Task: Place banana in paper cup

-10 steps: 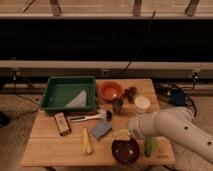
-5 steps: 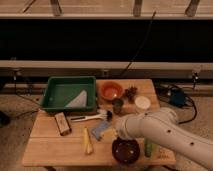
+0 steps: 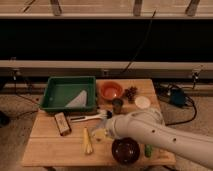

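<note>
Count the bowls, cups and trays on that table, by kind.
Bowls: 2, orange bowl and dark bowl
Cups: 2, paper cup and dark cup
Trays: 1, green tray
Total: 5
The gripper hangs beside the banana.

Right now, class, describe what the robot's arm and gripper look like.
The arm is a thick, rounded off-white tube with small dark dots along its side. Its gripper, at the arm's tip beside the banana, is mostly hidden.
</note>
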Robot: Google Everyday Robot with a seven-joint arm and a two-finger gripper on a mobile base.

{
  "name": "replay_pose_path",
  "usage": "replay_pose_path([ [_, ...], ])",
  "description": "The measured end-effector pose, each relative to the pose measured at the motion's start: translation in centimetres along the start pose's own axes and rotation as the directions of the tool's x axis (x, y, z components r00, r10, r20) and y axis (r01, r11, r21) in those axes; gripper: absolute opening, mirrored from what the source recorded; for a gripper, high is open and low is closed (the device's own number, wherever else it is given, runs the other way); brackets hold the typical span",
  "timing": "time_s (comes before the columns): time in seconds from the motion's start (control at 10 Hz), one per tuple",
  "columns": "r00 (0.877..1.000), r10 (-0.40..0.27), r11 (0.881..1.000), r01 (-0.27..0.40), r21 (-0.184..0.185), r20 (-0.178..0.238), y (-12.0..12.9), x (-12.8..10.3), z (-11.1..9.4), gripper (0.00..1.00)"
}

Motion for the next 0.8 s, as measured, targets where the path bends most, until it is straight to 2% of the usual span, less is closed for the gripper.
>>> replay_pose_path([
  [0.2, 1.000, 0.009, 1.000, -0.010, -0.005, -0.011, 0.2, 0.6, 0.8, 0.65],
  [0.8, 0.997, 0.061, 0.998, -0.061, -0.003, -0.056, 0.8, 4.9, 2.9, 0.65],
])
